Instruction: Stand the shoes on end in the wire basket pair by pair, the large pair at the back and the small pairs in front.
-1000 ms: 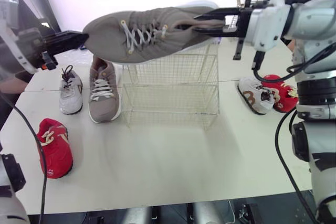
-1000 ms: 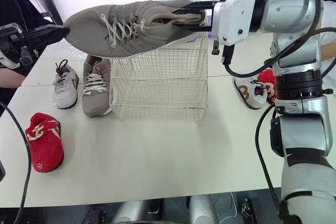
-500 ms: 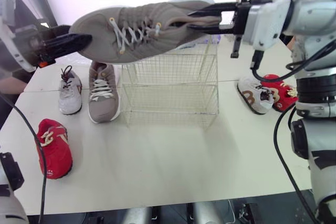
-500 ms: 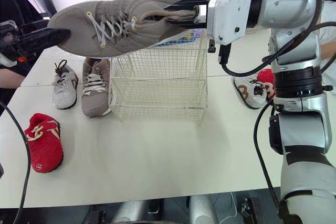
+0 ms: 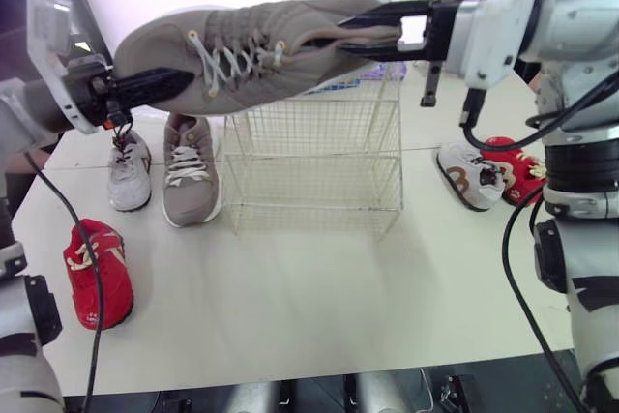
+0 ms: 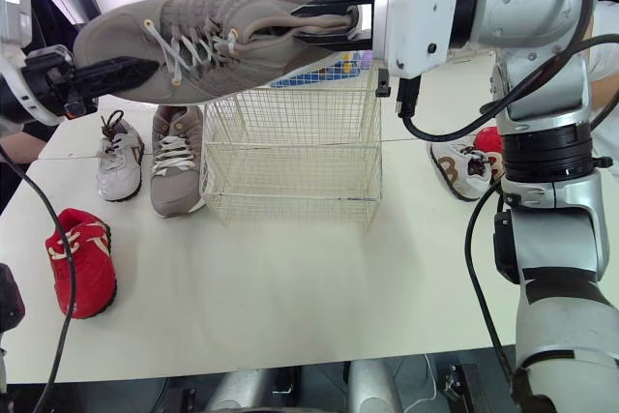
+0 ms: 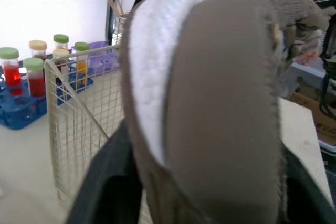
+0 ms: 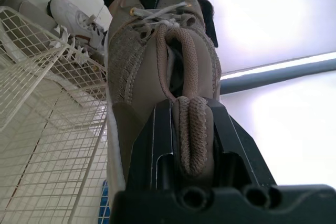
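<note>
I hold the large taupe shoe (image 5: 261,50) in the air, lying level over the top of the wire basket (image 5: 314,157), toe to the left and heel to the right. My right gripper (image 5: 353,33) is clenched on the heel collar, both fingers outside, pinching its sides together, which I judge is the firmest place to carry a shoe this long. My left gripper (image 5: 169,82) meets the toe from the left, probably to steady the far end so I can tip the shoe onto its end. Whether it has clamped on I cannot tell.

No shoe stands in the basket yet, so this is the first of the large pair, bound for the far side. Its mate (image 5: 190,166) lies on the table (image 5: 309,297) just left of the basket, beside a small white shoe (image 5: 129,169). A red shoe (image 5: 100,273) lies nearer on the left. A white-and-brown shoe (image 5: 471,176) and the other red shoe (image 5: 513,166) lie together on the right.
</note>
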